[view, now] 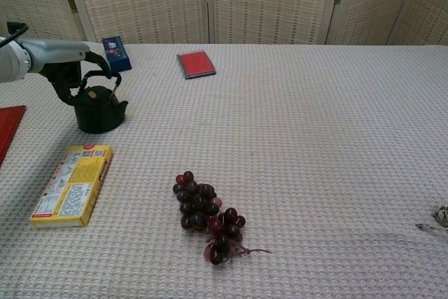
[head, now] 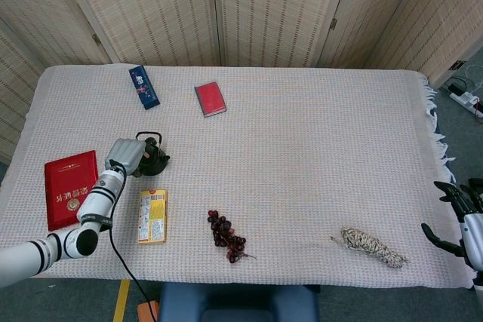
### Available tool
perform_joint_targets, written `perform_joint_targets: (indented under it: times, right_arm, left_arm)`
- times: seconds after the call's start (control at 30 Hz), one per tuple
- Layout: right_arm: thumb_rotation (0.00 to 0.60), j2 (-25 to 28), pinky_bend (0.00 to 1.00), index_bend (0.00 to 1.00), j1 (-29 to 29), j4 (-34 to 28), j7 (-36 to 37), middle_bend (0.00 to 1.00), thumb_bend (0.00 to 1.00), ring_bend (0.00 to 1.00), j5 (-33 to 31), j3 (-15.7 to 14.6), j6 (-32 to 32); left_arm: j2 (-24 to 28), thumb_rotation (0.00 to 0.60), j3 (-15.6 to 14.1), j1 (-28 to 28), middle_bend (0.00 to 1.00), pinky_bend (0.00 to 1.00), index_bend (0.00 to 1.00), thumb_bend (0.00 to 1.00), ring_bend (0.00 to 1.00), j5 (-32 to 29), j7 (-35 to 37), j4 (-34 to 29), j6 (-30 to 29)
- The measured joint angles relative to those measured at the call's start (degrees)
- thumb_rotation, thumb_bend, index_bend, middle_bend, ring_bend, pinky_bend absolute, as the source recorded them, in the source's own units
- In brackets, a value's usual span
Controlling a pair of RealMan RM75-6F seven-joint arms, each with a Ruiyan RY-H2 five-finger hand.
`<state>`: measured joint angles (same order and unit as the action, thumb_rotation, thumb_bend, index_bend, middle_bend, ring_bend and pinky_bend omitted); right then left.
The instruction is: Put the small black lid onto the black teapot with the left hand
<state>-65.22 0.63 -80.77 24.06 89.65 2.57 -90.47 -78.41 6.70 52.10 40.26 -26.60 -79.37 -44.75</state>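
Observation:
The black teapot (view: 99, 111) stands at the table's left, its wire handle upright. The small black lid (view: 92, 94), with a brownish knob, sits in the pot's mouth. My left hand (view: 66, 75) hovers just behind and left of the pot, its dark fingers curved loosely beside the handle and holding nothing. From the head view, the left hand (head: 125, 155) covers the left part of the teapot (head: 156, 161). Off the table's right front corner hangs my right hand (head: 457, 215), fingers apart and empty.
A yellow box (view: 72, 184) lies in front of the teapot and a red booklet (head: 69, 186) to its left. A grape bunch (view: 206, 215) lies front centre, a rope bundle (head: 371, 246) front right. A blue box (head: 143, 87) and a red case (head: 210, 99) lie at the back.

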Motion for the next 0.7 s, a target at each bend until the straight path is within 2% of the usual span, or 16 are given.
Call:
perform_joint_targets:
  times: [0.17,0.7]
  right_arm:
    - [0.600,0.0,0.10,0.13,0.0,0.1,0.1,0.20,0.30,0.32,0.0,0.0,0.0]
    - [0.600,-0.2,0.10,0.13,-0.2,0.4,0.3,0.20,0.30,0.32,0.0,0.0,-0.4]
  left_arm:
    - [0.9,0.600,-1.2,-0.6,0.96,1.00,0.21,0.29,0.99,0.0,-1.0,-1.8,-1.2]
    - [-1.5,0.600,-2.3,0.7,0.96,1.00,0.21,0.29,0.99,-3.9,-2.8,2.0,0.6]
